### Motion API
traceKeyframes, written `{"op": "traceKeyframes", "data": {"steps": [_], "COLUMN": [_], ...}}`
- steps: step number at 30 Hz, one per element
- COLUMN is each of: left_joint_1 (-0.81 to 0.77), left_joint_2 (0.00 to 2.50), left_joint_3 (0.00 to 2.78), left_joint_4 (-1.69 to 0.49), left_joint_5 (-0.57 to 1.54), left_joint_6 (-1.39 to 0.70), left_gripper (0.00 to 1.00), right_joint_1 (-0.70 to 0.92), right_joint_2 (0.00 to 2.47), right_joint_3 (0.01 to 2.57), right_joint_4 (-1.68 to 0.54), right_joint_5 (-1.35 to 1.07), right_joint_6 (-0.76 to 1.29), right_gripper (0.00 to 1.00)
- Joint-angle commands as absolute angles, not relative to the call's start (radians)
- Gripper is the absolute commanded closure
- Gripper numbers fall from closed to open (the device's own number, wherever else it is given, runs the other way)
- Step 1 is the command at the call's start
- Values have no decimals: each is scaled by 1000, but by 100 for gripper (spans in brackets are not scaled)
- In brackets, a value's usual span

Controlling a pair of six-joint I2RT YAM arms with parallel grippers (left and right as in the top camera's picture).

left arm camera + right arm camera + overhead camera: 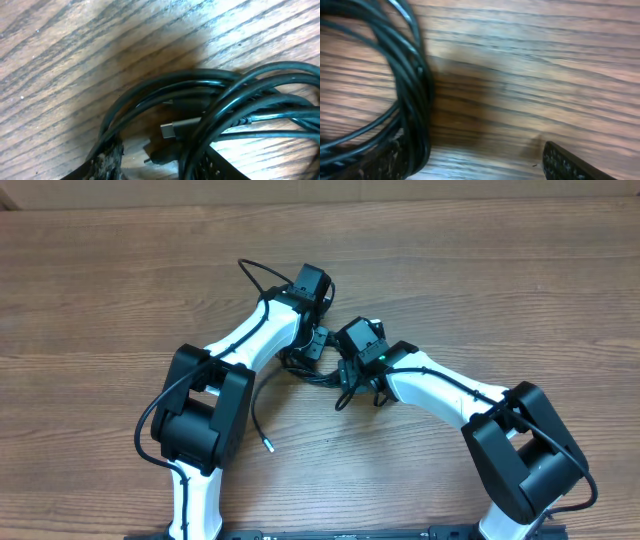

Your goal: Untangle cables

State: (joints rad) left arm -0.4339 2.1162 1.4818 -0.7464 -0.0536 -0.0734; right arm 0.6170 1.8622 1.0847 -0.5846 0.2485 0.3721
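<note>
One wooden table (100, 300) carries the cables (305, 368), bunched at overhead centre between both wrists. The step is judged as an early separation. The left gripper (160, 167) has its fingers partly apart astride several strands; whether it pinches them is unclear. The right gripper (475, 167) is spread wide over bare wood, with the coil touching its lower-left pad (385, 160). The next move calls for securing one strand and drawing it outward. A silvery plug (175, 129) lies mid-tangle.
</note>
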Motion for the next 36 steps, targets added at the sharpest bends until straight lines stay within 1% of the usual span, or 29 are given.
{"op": "traceKeyframes", "data": {"steps": [1, 6, 12, 16, 19, 21, 23, 25, 27, 30, 32, 34, 36], "left_joint_1": [-425, -414, -363, -309, -276, -257, -245, -239, -238, -238, -237, -235, -234], "left_joint_2": [2138, 2138, 2138, 2138, 2138, 2138, 2138, 2138, 2138, 2138, 2138, 2138, 2138], "left_joint_3": [1461, 1461, 1461, 1461, 1461, 1461, 1461, 1461, 1461, 1461, 1461, 1461, 1461], "left_joint_4": [-764, -777, -793, -807, -814, -817, -815, -809, -807, -818, -832, -836, -836], "left_joint_5": [-231, -296, -295, -287, -242, -209, -162, -89, -48, -121, -193, -213, -213], "left_joint_6": [-104, -137, -147, -174, -181, -181, -179, -162, -127, -138, -187, -204, -207], "left_gripper": [53, 53, 53, 53, 53, 53, 53, 53, 53, 53, 53, 53, 52], "right_joint_1": [598, 572, 531, 490, 458, 443, 434, 429, 427, 422, 414, 406, 396], "right_joint_2": [1925, 1925, 1925, 1925, 1925, 1925, 1925, 1925, 1925, 1925, 1925, 1925, 1925], "right_joint_3": [1035, 1035, 1035, 1035, 1035, 1035, 1035, 1035, 1035, 1035, 1037, 1044, 1055], "right_joint_4": [-695, -768, -837, -870, -866, -861, -831, -797, -786, -803, -841, -878, -904], "right_joint_5": [454, 502, 564, 602, 601, 578, 488, 368, 343, 428, 524, 593, 606], "right_joint_6": [352, 352, 352, 352, 372, 375, 359, 305, 294, 295, 295, 314, 314], "right_gripper": [17, 17, 17, 14, 13, 10, 2, 2, 2, 2, 1, 0, 0]}}
